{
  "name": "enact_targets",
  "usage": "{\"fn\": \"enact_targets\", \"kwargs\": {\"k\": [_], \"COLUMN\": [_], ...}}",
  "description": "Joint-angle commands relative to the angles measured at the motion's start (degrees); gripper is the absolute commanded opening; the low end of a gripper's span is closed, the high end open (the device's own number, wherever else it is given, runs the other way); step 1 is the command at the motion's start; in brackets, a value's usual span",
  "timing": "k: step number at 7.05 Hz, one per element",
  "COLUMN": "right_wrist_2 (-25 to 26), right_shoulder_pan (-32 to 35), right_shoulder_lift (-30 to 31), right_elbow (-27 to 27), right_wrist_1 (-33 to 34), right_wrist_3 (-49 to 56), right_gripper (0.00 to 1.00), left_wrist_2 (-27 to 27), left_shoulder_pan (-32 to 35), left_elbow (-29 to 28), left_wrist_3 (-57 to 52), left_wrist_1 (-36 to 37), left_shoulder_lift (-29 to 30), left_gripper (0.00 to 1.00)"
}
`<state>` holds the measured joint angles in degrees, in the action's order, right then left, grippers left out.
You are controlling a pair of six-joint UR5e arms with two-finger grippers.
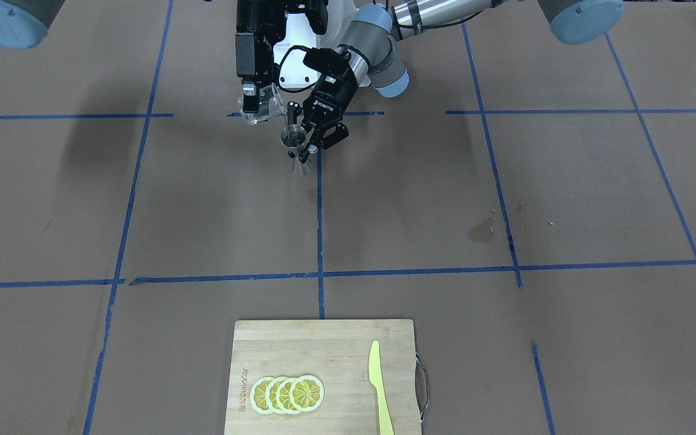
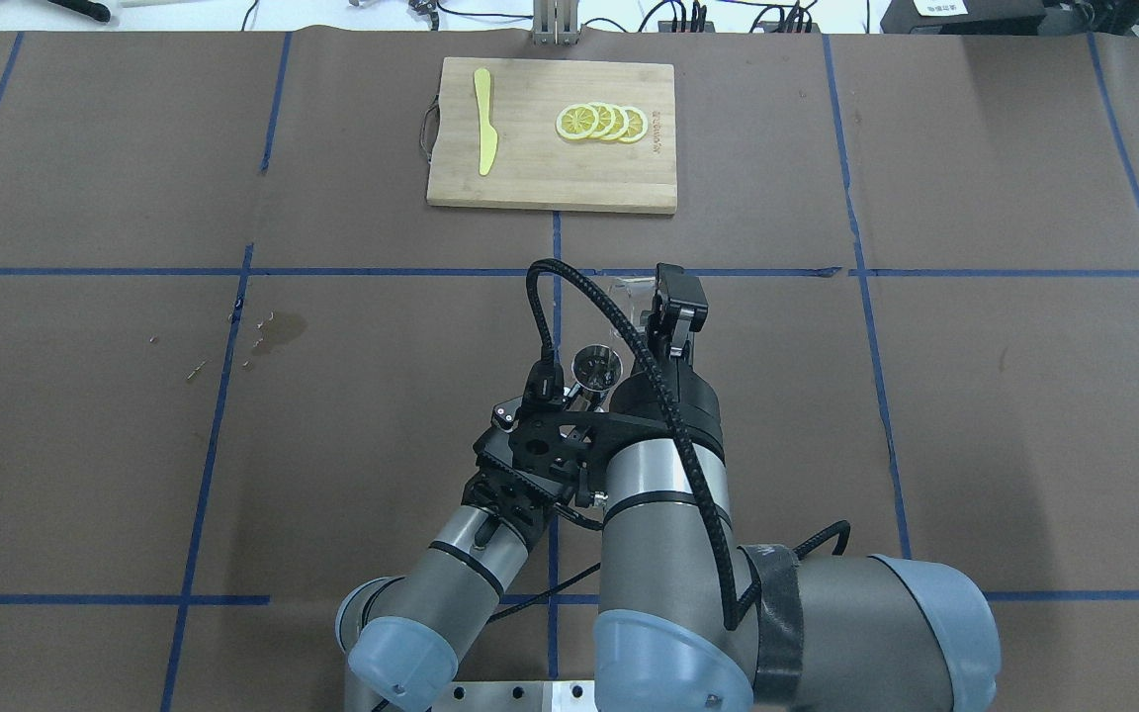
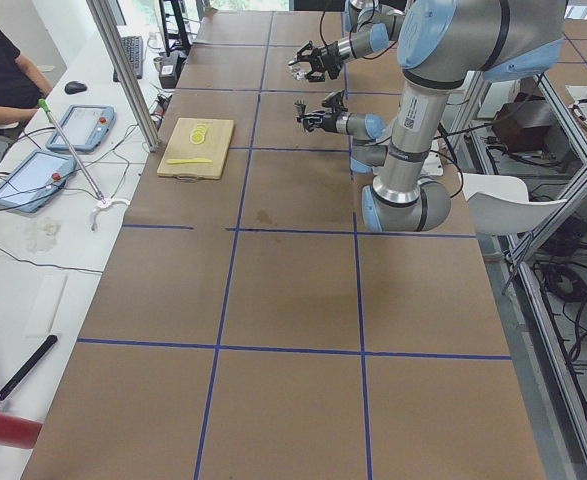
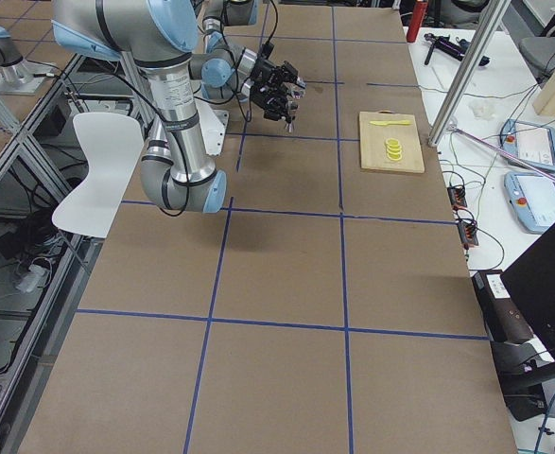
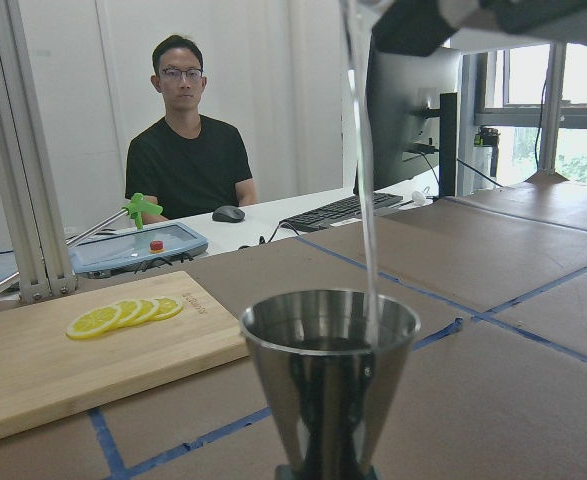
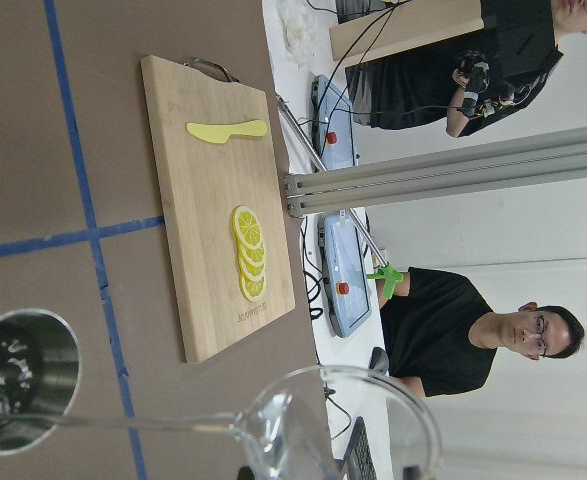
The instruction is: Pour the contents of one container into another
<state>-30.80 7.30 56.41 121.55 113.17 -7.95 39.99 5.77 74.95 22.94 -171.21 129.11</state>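
- Right gripper point(image 1: 254, 100): jaws clamped on the small clear glass cup point(image 1: 270, 109), which is tilted, a thin liquid stream point(image 5: 363, 170) leaving its lip.
- Left gripper point(image 1: 307, 147): jaws hold the silver hourglass-shaped steel jigger point(image 1: 292, 138) upright beneath the cup, catching the stream.

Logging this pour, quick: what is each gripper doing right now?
Left gripper: shut on the jigger.
Right gripper: shut on the glass cup, which is tilted and pouring into the jigger.
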Motion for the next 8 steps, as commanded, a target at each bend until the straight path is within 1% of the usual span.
{"fn": "enact_targets", "kwargs": {"k": [1,4,6,7,8], "right_wrist_2": [0.12,0.39,0.21,0.12,0.04], "right_shoulder_pan": [0.00,0.09,0.00,-0.35,-0.61], "right_shoulder_lift": [0.02,-0.07,-0.42,0.54,2.11], "right_elbow": [0.09,0.17,0.44,0.00,-0.18], "right_wrist_1": [0.04,-0.75,-1.97,-8.68,-13.45], "right_wrist_3": [0.13,-1.44,-9.32,-11.71,-15.04], "right_gripper": [0.00,0.00,0.00,0.00,0.00], "left_wrist_2": [0.00,-0.09,-0.09,-0.09,-0.09], "left_shoulder_pan": [0.03,-0.06,0.03,0.03,0.03], "left_elbow": [0.02,0.19,0.28,0.28,0.46], "left_wrist_3": [0.00,0.00,0.00,0.00,-0.09], "left_wrist_1": [0.00,0.00,0.00,0.00,0.00], "left_shoulder_lift": [0.00,-0.09,-0.09,-0.09,-0.18], "left_gripper": [0.00,0.00,0.00,0.00,0.00]}}
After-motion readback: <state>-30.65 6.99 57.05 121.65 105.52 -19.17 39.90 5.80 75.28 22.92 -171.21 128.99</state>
